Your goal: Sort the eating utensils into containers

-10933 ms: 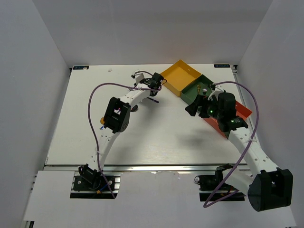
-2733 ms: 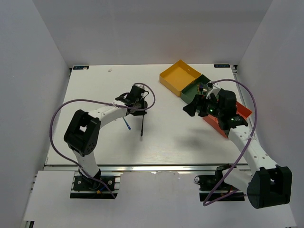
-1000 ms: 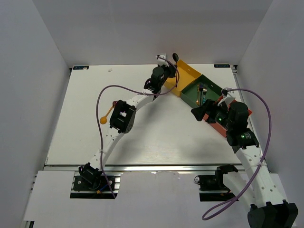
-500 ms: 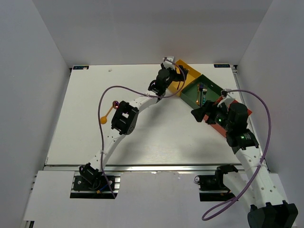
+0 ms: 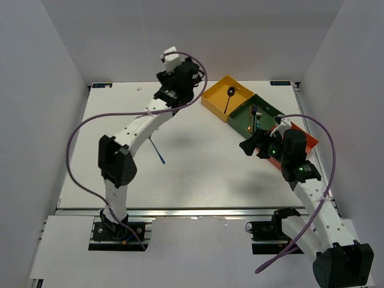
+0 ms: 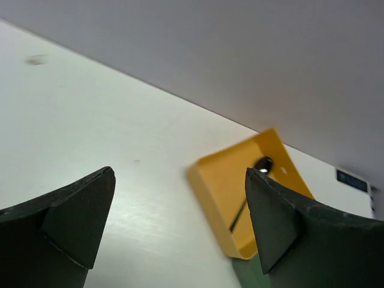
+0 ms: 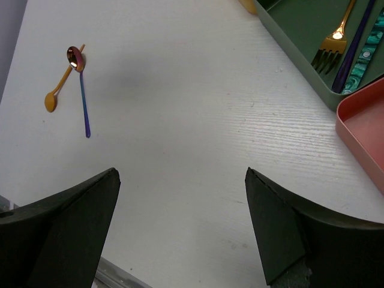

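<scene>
My bases are bolted to the metal rail at the near edge of the white wood-grain table, well short of the yellow tray. My right gripper hangs to the near-right of that tray, its fingers spread wide with nothing between them. An orange spoon and a purple spoon lie on the bare top, meeting at one end, well to the tray's near-left. The green tray touches its near-right side and holds a gold fork. The red tray sits farther out the same way. A dark spoon lies inside the yellow tray. My left gripper hovers to its left, fingers wide apart and empty. Plain white walls rise beyond it
</scene>
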You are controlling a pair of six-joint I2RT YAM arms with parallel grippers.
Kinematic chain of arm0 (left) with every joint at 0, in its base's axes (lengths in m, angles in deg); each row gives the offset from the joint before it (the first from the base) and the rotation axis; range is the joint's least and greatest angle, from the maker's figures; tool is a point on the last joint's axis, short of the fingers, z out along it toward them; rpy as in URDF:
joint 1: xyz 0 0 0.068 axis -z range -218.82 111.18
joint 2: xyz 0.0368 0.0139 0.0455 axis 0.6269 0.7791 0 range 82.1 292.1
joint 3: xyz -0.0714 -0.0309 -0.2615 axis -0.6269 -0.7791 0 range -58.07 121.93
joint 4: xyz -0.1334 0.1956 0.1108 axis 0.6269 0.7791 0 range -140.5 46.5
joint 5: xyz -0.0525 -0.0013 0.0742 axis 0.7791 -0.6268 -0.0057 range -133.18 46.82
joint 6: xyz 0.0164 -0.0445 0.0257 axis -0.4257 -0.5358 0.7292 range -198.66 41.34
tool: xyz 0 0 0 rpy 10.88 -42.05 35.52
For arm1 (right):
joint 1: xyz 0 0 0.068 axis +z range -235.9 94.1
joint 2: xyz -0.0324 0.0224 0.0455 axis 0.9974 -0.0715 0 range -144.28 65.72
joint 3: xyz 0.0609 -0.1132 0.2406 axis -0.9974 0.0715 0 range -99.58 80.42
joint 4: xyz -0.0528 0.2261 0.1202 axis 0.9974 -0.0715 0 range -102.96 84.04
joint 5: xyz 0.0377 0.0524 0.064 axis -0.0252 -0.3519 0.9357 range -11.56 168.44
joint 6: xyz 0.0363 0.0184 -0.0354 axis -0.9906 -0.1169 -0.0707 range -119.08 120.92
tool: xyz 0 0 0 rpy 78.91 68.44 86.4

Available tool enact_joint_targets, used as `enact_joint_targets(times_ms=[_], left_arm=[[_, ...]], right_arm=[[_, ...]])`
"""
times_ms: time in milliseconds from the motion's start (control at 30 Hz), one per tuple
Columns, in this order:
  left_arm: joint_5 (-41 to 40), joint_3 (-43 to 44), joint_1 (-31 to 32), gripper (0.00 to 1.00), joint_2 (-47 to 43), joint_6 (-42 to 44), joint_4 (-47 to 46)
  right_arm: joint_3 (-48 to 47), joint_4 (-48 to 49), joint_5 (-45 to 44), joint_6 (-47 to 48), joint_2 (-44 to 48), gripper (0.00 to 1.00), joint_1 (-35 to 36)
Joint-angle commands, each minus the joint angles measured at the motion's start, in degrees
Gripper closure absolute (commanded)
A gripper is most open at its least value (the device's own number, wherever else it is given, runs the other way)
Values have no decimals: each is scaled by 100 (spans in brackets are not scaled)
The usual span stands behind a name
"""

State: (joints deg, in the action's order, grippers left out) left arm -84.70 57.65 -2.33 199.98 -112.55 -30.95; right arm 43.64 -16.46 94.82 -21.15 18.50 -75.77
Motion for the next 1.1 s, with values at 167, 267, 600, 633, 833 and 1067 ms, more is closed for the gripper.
enact_joint_targets(times_ms=[167, 267, 600, 633, 833, 1067], left_arm=[[-1060, -1876, -274, 3, -723, -2068, 2984], [-815, -2317, -467, 6, -601, -2323, 2993], [125, -3503, -1030, 18, -644, -1885, 2072], [239, -3573, -1047, 18, -635, -1824, 1975], [917, -4118, -1179, 26, -609, -1612, 1307], [1286, -4681, -1293, 50, -749, -1682, 788]], right_arm=[[-146, -295, -127, 220, -279, 11, 6], [-120, -321, 58, 211, -375, 11, 24], [39, -426, 137, 291, -411, 11, 103], [39, -400, 137, 273, -428, 11, 103], [4, -338, 164, 229, -525, 11, 147], [4, -312, 181, 194, -507, 11, 174]])
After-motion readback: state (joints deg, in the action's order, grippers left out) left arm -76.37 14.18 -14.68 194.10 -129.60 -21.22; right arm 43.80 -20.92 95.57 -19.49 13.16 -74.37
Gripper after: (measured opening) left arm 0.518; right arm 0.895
